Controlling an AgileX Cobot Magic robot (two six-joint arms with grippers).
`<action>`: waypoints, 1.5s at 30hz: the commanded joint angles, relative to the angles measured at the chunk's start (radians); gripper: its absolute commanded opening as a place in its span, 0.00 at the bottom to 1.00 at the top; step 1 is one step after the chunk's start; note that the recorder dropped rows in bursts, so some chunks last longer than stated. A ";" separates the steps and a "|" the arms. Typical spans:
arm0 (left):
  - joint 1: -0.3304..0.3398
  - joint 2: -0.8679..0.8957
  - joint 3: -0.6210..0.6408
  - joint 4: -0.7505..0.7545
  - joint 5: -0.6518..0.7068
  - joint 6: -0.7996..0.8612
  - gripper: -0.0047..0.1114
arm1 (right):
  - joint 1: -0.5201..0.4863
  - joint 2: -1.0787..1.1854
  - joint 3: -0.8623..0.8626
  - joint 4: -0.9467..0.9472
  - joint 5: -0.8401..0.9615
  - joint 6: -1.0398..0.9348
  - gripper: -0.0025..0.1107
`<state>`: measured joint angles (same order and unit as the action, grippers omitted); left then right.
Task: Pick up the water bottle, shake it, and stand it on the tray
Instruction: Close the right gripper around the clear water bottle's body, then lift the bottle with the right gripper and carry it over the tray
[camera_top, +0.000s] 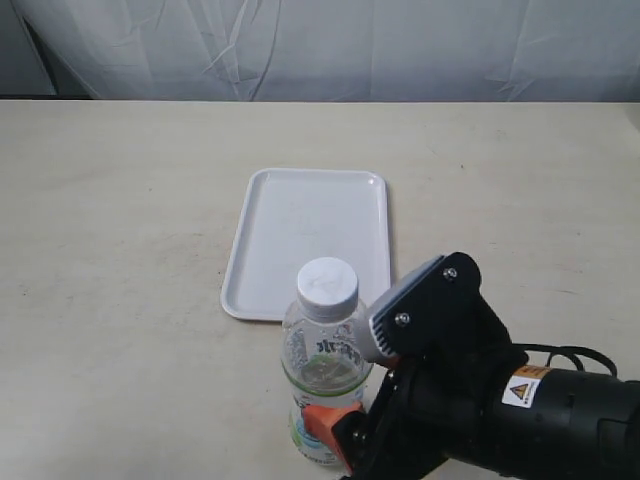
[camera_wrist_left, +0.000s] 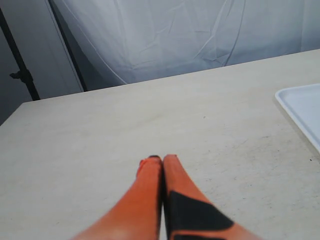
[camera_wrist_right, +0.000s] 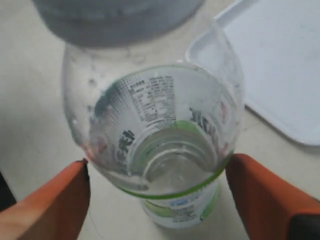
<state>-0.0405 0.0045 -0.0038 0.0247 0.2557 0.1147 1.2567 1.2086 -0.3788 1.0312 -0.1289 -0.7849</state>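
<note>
The water bottle (camera_top: 322, 340), clear with a white cap and a green and blue label, is upright near the table's front edge, just in front of the white tray (camera_top: 310, 235). My right gripper (camera_top: 325, 410) reaches in from the lower right. In the right wrist view its orange fingers (camera_wrist_right: 55, 200) are on both sides of the water bottle (camera_wrist_right: 160, 115) at the label, but my right gripper (camera_wrist_right: 157, 170) is not yet shut on it, with the tray (camera_wrist_right: 280, 65) close behind. My left gripper (camera_wrist_left: 159, 159) is shut and empty over bare table and is out of the exterior view.
The tan table (camera_top: 120, 220) stretches wide to the left and right of the tray. A white cloth backdrop (camera_top: 330, 45) hangs behind its far edge. One corner of the tray (camera_wrist_left: 305, 110) shows at the edge of the left wrist view.
</note>
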 joint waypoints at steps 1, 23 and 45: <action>0.000 -0.005 0.004 -0.003 -0.009 -0.001 0.04 | 0.002 0.024 -0.035 -0.010 -0.010 -0.001 0.71; 0.000 -0.005 0.004 -0.006 -0.009 -0.001 0.04 | 0.002 0.222 -0.153 -0.010 -0.082 0.063 0.79; 0.000 -0.005 0.004 -0.006 -0.009 -0.001 0.04 | 0.002 0.198 -0.165 -0.012 -0.035 0.061 0.02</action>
<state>-0.0405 0.0045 -0.0038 0.0247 0.2557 0.1147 1.2598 1.4368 -0.5426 1.0217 -0.1865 -0.7232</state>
